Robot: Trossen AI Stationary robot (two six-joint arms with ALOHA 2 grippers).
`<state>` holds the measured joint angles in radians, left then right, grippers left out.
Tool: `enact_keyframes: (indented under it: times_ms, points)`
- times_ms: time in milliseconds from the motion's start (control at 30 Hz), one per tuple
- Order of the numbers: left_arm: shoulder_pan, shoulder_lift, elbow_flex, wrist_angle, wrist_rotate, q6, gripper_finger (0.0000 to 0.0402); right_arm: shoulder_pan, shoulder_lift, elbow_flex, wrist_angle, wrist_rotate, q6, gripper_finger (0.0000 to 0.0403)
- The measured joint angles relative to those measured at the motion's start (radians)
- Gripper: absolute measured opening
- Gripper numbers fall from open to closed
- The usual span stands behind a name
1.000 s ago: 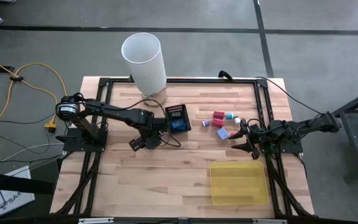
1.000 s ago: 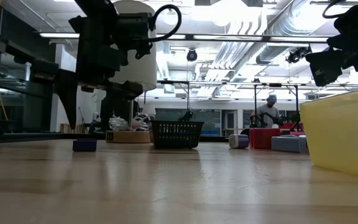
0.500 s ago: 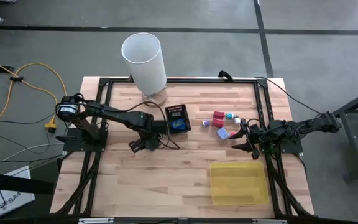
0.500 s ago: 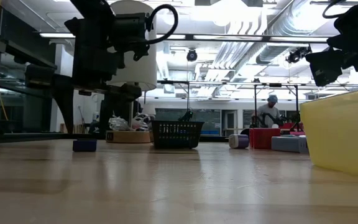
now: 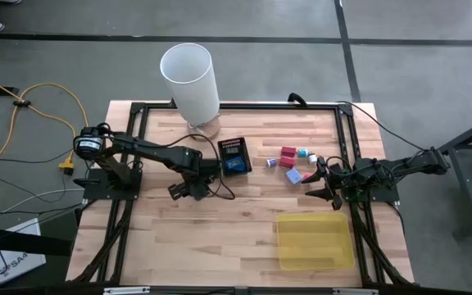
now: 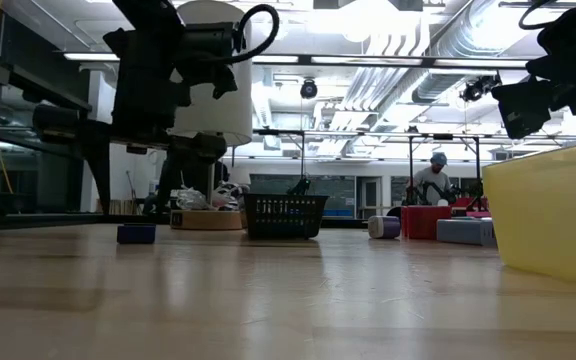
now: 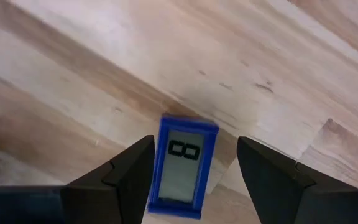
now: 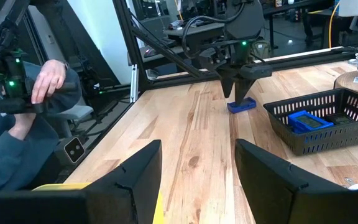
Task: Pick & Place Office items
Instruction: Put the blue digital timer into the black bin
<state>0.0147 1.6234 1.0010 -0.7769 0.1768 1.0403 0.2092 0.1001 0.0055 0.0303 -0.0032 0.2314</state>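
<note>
The wooden table point(image 5: 220, 238) carries a black mesh basket point(image 5: 235, 155). The left gripper point(image 7: 190, 163), jaws open, has lowered to straddle a blue office item point(image 7: 184, 167) lying beside it. The right gripper point(image 8: 199, 163) waits open.

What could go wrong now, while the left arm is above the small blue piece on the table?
1. The blue piece lies flat on the wood between the open fingers of the left gripper; they might close on its edges too high and slip off.
2. The black mesh box is close by; a swing toward it might knock it.
</note>
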Motion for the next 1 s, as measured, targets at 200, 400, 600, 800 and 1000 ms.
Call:
enact_keyframes:
  times_ms: [200,400,600,800,1000]
  points:
    - [0.000,0.000,-0.003,0.000,0.008,0.030,0.0223,0.000,0.000,0.000,0.000,0.000,0.000,0.0190]
    - [0.000,0.000,-0.003,0.006,0.007,0.037,0.0223,0.000,0.000,0.000,0.000,0.000,0.000,0.0190]
    - [0.001,0.007,-0.003,0.009,-0.002,0.036,0.0223,0.000,0.000,0.000,0.000,0.000,0.000,0.0190]
    - [0.001,0.010,-0.004,0.019,-0.019,0.025,0.0223,0.000,0.000,0.000,0.000,0.000,0.000,0.0190]
    - [0.001,0.010,-0.005,0.024,-0.026,0.021,0.0223,0.000,0.000,0.000,0.000,0.000,0.000,0.0190]
